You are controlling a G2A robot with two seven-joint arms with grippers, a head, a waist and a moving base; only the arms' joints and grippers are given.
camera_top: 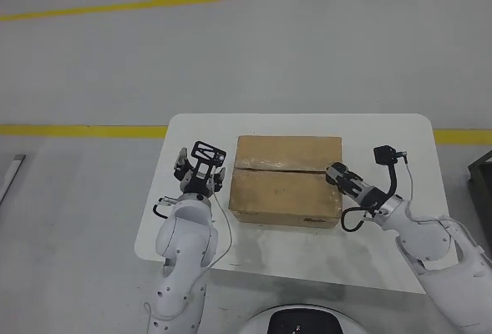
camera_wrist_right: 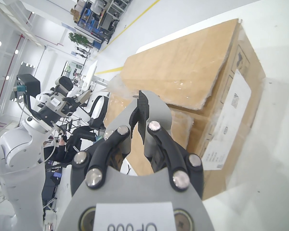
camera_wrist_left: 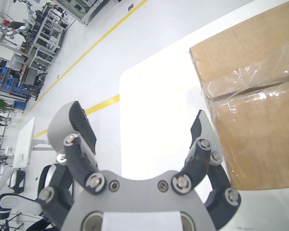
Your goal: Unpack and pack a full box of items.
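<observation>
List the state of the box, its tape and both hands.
box: closed, top flaps down, standing upright.
clear tape: stuck over the flap seam, wrinkled.
left hand: open, empty, beside one end of the box.
right hand: shut, at the box's other end, by the seam.

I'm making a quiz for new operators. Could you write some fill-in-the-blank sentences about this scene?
1. The box stands on a ____ table.
2. The box's top flaps are ____.
3. The left gripper has its jaws ____.
4. The right gripper, at the box's edge, has its jaws ____.

Missing words: white; closed; open; shut.
</observation>
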